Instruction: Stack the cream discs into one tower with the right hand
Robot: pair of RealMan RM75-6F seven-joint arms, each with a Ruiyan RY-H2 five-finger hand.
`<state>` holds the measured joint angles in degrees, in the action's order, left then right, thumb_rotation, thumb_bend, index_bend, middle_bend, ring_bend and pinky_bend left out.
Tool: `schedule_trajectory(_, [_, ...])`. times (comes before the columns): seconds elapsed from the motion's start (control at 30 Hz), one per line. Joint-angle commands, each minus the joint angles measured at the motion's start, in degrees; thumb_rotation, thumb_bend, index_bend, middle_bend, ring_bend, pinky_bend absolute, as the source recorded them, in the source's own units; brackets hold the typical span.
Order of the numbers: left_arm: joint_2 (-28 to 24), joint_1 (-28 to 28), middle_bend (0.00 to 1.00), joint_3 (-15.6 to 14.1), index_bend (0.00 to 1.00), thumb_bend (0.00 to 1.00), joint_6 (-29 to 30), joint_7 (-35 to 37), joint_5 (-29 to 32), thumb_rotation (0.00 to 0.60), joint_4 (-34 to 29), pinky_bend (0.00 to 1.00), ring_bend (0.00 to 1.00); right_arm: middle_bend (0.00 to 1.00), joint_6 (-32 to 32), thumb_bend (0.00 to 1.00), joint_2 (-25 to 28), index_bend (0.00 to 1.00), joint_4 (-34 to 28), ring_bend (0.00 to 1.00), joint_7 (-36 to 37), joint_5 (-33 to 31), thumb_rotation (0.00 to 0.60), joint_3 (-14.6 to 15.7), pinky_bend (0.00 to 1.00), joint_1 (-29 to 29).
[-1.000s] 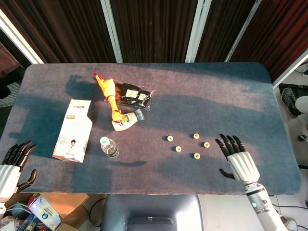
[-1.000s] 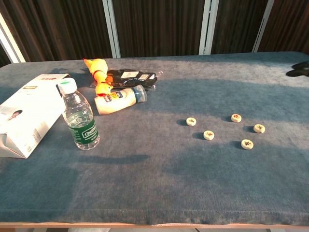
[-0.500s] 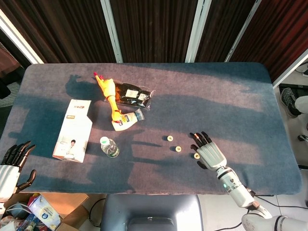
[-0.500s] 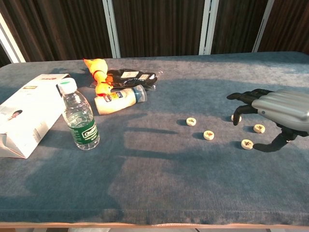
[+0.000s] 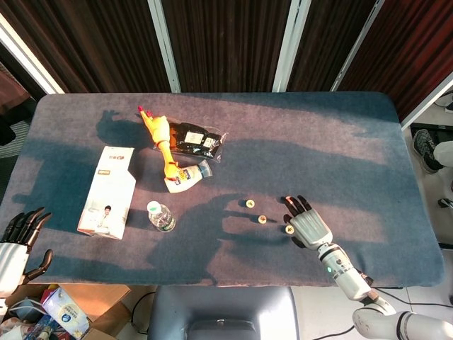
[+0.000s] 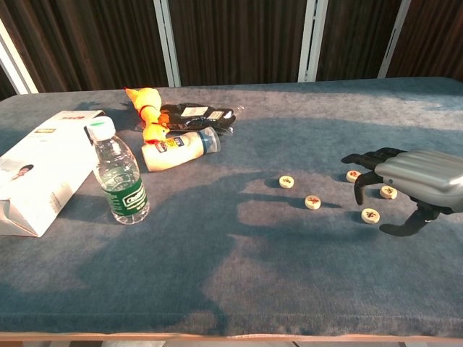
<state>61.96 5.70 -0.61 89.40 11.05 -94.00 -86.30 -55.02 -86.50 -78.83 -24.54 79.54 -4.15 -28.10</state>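
Your right hand [image 6: 416, 181] has swung in from the tabletop's [image 5: 340, 142] right edge over the last second and has now settled low over the right-hand cream discs [image 6: 312, 202], fingers spread and curved downward, holding nothing. All the discs lie flat and apart on the cloth; none is stacked. In the chest view the fingertips [image 6: 357, 196] hang just beside the disc [image 6: 388, 191] under the palm, with another disc [image 6: 370, 215] near the thumb. You look poised for the first pick, so the tower is not begun. Your left hand [image 5: 18, 237] rests open, well apart.
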Motion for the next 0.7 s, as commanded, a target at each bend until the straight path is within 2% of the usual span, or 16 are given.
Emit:
schedule_trajectory(0.03, [0.0, -0.1, 0.00, 0.0, 0.00, 0.51, 0.1, 0.0, 0.0, 0.600, 0.0, 0.03, 0.00, 0.00, 0.1, 0.43, -0.3, 0.52, 0.5, 0.00, 0.1, -0.2, 0.600, 0.3, 0.00, -0.2])
schedule_trajectory(0.23, [0.0, 0.0, 0.00, 0.1, 0.00, 0.51, 0.0, 0.2, 0.1, 0.600, 0.1, 0.03, 0.00, 0.00, 1.0, 0.48, -0.8, 0.54, 1.1, 0.00, 0.2, -1.5, 0.600, 0.2, 0.00, -1.0])
schedule_trajectory(0.7, [-0.1, 0.0, 0.00, 0.2, 0.00, 0.51, 0.1, 0.4, 0.1, 0.600, 0.1, 0.03, 0.00, 0.00, -0.5, 0.50, -1.4, 0.61, 1.7, 0.00, 0.1, -2.1, 0.600, 0.8, 0.00, -1.4])
